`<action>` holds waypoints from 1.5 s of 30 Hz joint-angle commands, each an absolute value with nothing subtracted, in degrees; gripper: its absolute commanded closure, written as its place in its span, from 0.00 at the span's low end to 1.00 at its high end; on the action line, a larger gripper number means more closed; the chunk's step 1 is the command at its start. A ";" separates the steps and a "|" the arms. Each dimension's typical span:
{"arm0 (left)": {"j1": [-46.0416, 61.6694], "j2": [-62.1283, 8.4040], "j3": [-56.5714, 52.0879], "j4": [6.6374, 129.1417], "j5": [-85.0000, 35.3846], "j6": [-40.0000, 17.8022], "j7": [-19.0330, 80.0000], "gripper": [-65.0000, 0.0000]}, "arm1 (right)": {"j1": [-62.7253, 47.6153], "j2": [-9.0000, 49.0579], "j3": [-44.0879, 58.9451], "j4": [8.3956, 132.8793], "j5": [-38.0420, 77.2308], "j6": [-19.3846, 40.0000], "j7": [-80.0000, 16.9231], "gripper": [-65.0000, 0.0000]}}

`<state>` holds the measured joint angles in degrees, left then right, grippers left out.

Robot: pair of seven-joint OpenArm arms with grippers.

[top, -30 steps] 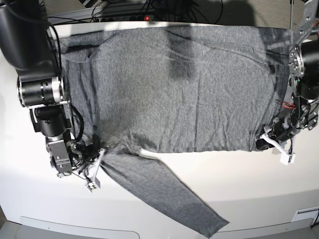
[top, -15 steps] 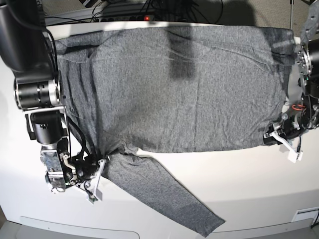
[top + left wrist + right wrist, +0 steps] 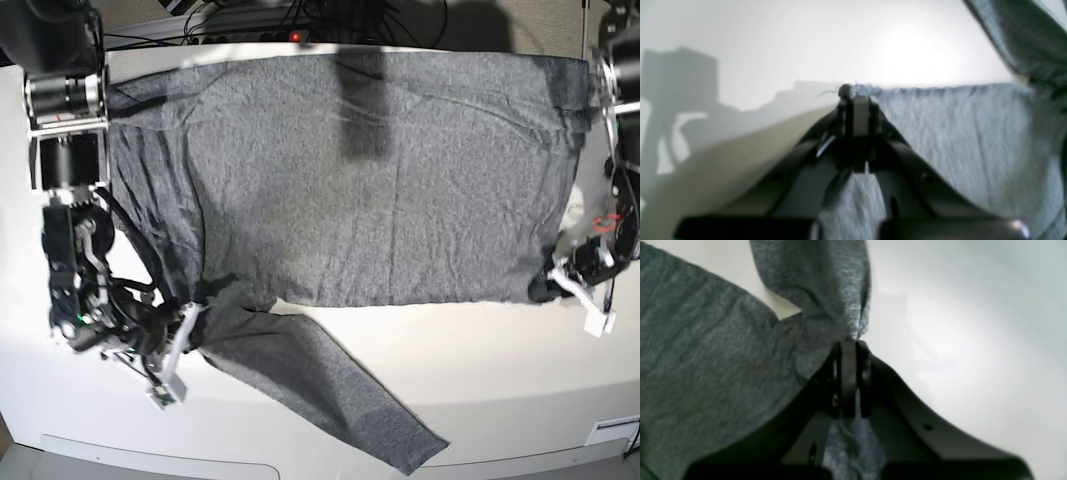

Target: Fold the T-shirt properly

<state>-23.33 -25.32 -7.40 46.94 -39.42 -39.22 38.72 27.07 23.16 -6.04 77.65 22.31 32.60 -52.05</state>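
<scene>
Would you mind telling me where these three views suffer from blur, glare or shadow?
Left wrist view: soft throughout, with bright glare on the table and a blocky shadow at far left. Right wrist view: the T-shirt is slightly blurred, and a pale sheen washes out the table to the right. Base view: mostly sharp, a dark shadow band crosses the shirt near its top edge, and the right gripper is motion-smeared.

You're looking at a robotics lab bench. A plain white table [image 3: 330, 380] has two arms mounted at its sides, and a tangle of cables [image 3: 250, 20] runs behind its far edge.
</scene>
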 commanded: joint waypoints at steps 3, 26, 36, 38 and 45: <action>-18.96 -28.86 -7.77 56.90 -45.21 -40.00 38.06 1.00 | 24.84 24.10 -0.38 82.19 25.02 32.60 -51.99 1.00; 14.22 -34.48 -21.82 87.92 -49.63 -38.54 37.69 1.00 | -6.02 24.10 25.17 106.32 32.21 37.39 -57.49 1.00; 20.18 -30.85 -24.38 87.92 -49.56 -39.68 37.52 1.00 | -14.48 23.92 27.86 106.78 32.16 37.74 -57.98 1.00; 20.49 -30.28 -24.38 87.90 -48.93 -39.68 37.74 1.00 | -15.42 23.55 27.83 106.76 32.08 37.74 -57.98 1.00; 21.15 -28.62 -24.38 87.90 -43.38 -39.70 37.76 1.00 | -16.36 21.56 27.83 106.15 31.70 37.76 -58.08 1.00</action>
<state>21.32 -27.44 -23.70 87.02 -42.41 -39.42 39.16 -16.69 20.62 27.40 105.45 31.48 37.56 -58.87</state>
